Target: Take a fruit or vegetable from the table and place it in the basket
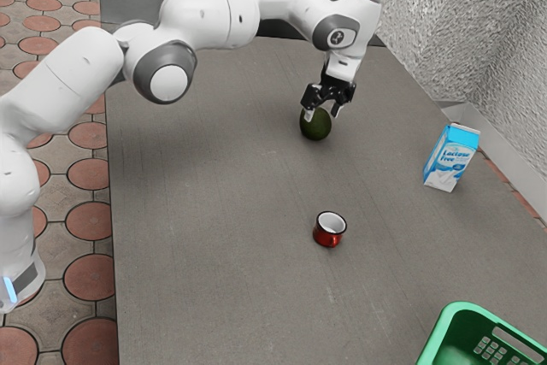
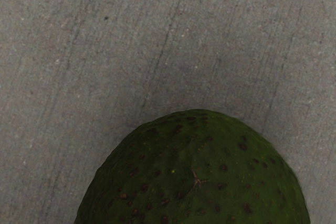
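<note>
Avocado point(image 1: 315, 127) just beneath the pincer point(image 1: 322, 114)

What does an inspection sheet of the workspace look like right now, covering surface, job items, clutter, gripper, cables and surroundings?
Surface: grey table, finely streaked.
Job's things: avocado under the gripper, apparently resting on the table; green basket at the exterior view's lower right, partly cut off, so its full inside can't be checked.
Clutter: red cup and blue-and-white carton, both upright on the table.
Gripper: black gripper open, fingers apart at the avocado's top.
Cables: nothing seen.
Surroundings: reddish round-tiled floor; rough pale wall.
</note>
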You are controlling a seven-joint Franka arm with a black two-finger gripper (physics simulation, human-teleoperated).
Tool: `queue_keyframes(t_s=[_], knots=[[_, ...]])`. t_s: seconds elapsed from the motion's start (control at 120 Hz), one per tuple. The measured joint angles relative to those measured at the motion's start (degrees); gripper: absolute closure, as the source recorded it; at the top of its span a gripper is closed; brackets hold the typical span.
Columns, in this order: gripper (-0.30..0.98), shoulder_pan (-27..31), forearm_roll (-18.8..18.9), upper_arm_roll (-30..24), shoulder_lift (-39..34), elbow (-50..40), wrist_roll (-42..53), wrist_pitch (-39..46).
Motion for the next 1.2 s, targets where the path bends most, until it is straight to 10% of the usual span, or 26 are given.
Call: queue_keyframes(t_s=[0.567,1.2], knots=[[0.00,0.0,0.0,-0.1,1.3,-0.1,1.9,-0.2],[0.36,-0.1,-0.4,-0.4,0.1,0.7,2.6,-0.2]])
